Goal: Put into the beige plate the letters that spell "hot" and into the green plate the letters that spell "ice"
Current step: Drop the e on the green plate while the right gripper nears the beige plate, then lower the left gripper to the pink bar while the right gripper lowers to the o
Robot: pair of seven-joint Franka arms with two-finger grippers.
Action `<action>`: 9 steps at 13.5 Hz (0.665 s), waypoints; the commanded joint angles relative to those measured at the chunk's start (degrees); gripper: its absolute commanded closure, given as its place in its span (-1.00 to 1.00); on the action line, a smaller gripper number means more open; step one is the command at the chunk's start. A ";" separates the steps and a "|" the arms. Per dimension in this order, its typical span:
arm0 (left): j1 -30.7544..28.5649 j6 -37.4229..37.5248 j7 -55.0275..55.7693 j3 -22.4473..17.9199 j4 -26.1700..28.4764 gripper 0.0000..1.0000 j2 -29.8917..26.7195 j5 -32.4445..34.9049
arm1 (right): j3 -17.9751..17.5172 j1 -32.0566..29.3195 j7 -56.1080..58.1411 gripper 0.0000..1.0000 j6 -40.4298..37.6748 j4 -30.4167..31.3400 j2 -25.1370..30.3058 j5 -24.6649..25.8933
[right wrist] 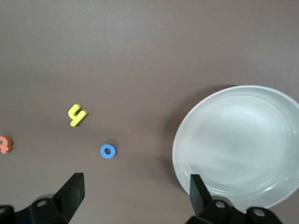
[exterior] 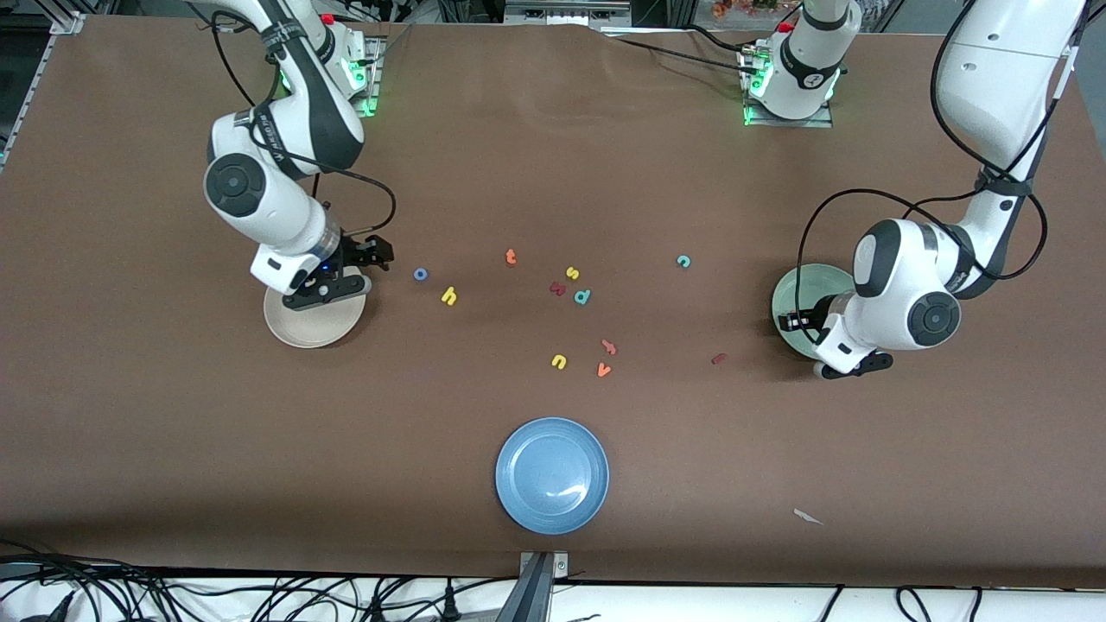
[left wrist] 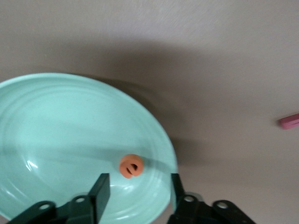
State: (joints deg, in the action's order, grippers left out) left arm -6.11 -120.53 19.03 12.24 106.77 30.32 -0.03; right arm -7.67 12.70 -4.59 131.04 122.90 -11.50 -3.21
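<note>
While the left gripper hangs with jaws parted and empty over the round pale mint-green plate at the frame's right, a small orange foam e lies inside it. At the frame's left, the right gripper gapes wide over the brown counter beside the round cream-beige plate, near the blue foam ring o and yellow foam h.

The orange e lies in the green plate at the left arm's end. The teal c and red i lie near it. The h, o and t lie near the beige plate.
</note>
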 commanded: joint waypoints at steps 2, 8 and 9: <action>8.20 -1.10 13.02 -0.46 -6.37 -1.00 -0.01 -0.76 | -3.40 -0.57 -5.78 -1.00 4.65 4.45 1.40 1.19; 10.59 -15.43 9.40 -0.55 -10.51 -0.97 7.82 6.32 | -4.72 -0.39 -9.64 -1.00 12.03 6.65 -3.25 6.37; 10.42 -15.26 4.05 -0.46 -12.70 -0.96 9.31 7.75 | -5.68 -0.39 -10.61 -1.00 12.22 6.57 -3.96 6.99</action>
State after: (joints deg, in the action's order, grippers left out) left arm 4.11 -135.72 30.52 11.81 99.26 35.82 4.53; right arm -11.71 12.70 -12.64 141.37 129.20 -14.01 1.82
